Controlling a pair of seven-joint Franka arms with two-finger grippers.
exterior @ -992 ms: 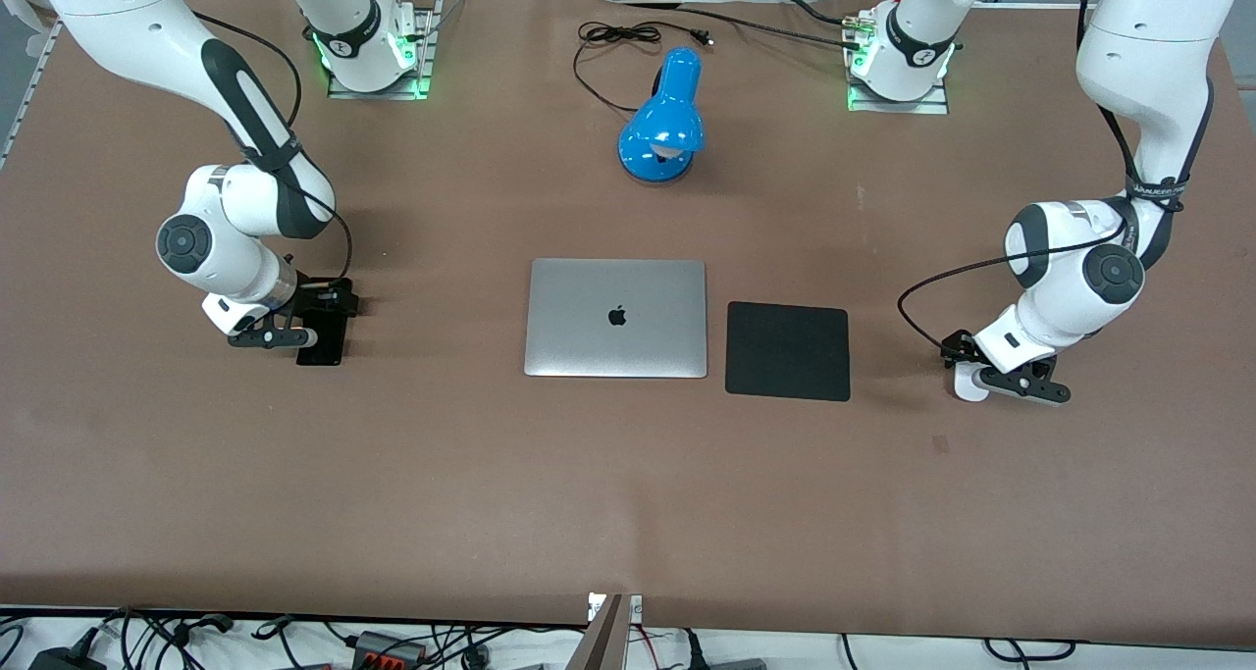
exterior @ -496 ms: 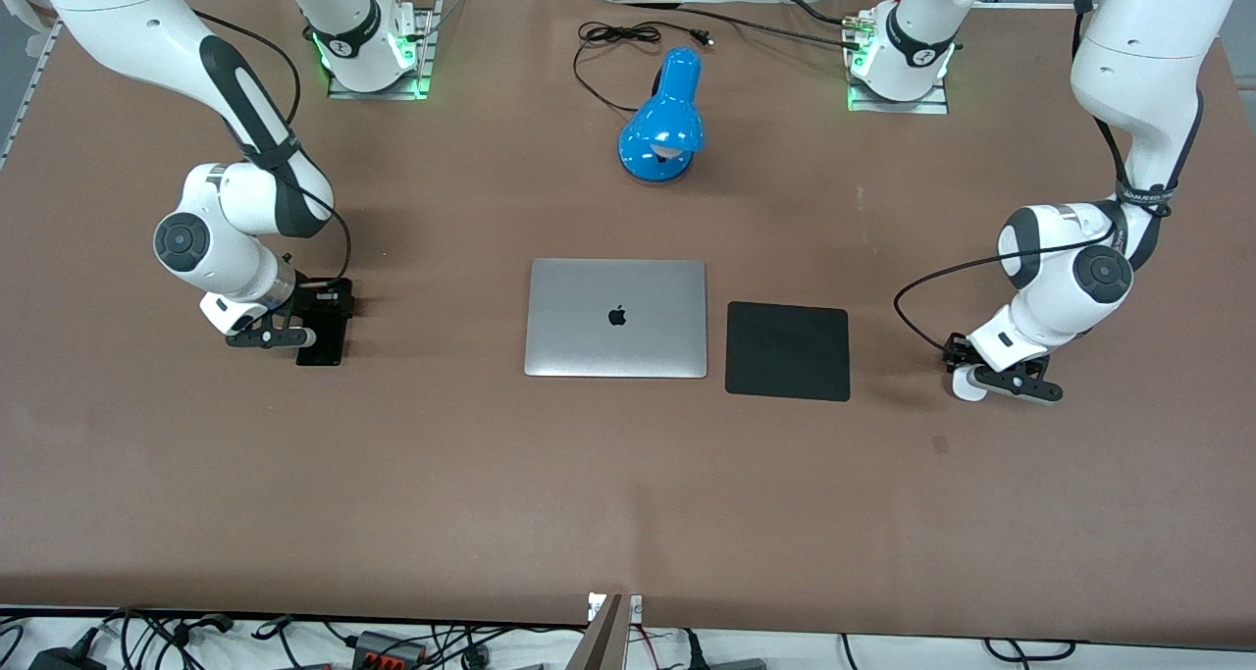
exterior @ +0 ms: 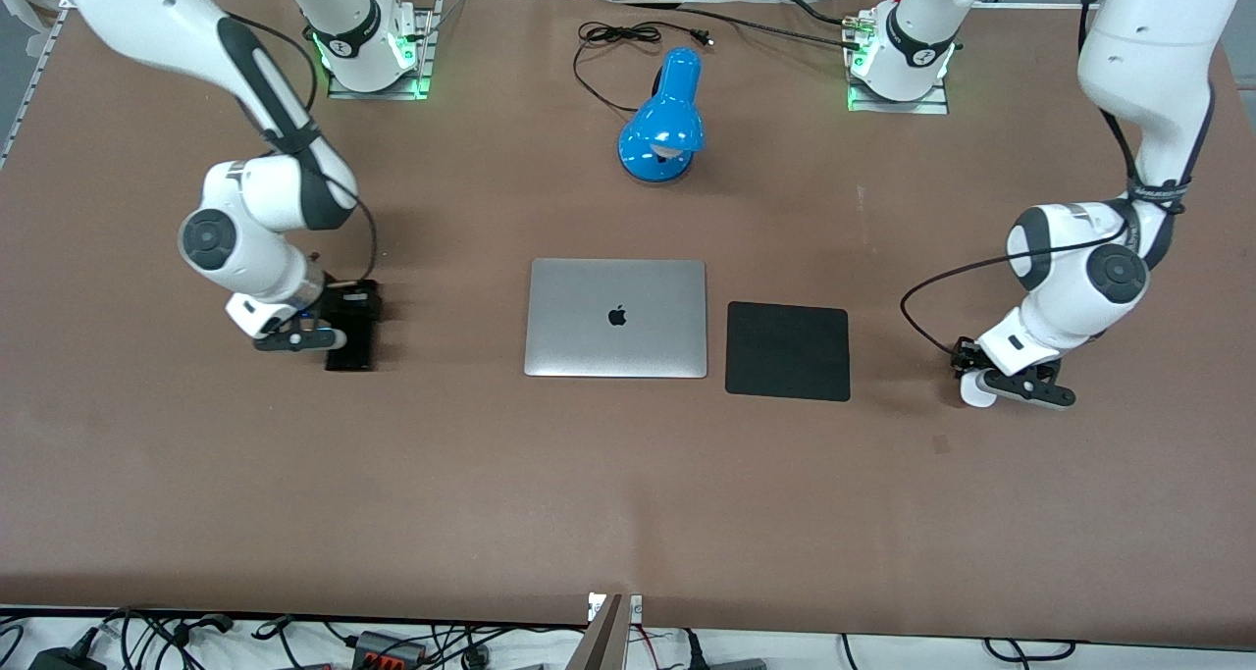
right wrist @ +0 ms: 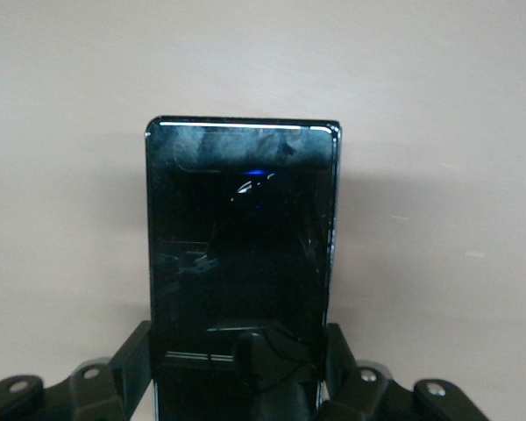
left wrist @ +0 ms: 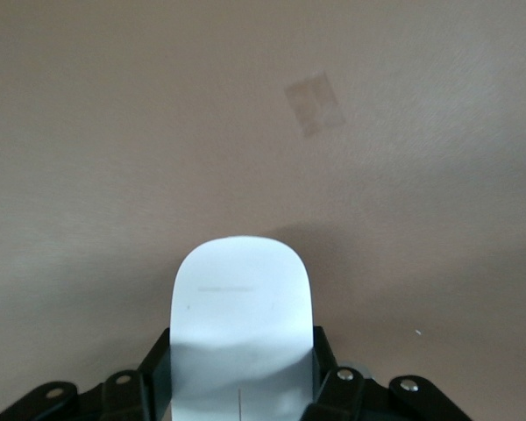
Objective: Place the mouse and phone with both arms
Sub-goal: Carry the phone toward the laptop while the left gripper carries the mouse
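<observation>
My left gripper (exterior: 984, 383) is shut on the white mouse (exterior: 973, 390), low over the table toward the left arm's end, beside the black pad. In the left wrist view the mouse (left wrist: 239, 307) sits between the black fingers (left wrist: 155, 373) of my left gripper (left wrist: 239, 386). My right gripper (exterior: 339, 329) is shut on the black phone (exterior: 351, 344), low over the table between the right arm's end and the laptop. In the right wrist view the phone (right wrist: 241, 254) sticks out from my right gripper (right wrist: 239, 377), its glossy face up.
A closed silver laptop (exterior: 616, 318) lies mid-table with a black square mouse pad (exterior: 787, 350) beside it toward the left arm's end. A blue desk lamp (exterior: 662, 121) and its black cord (exterior: 618, 37) are farther from the camera. A small tape patch (left wrist: 315, 103) marks the table.
My right gripper has moved toward the laptop with the phone in it. My left gripper with the mouse has shifted only slightly.
</observation>
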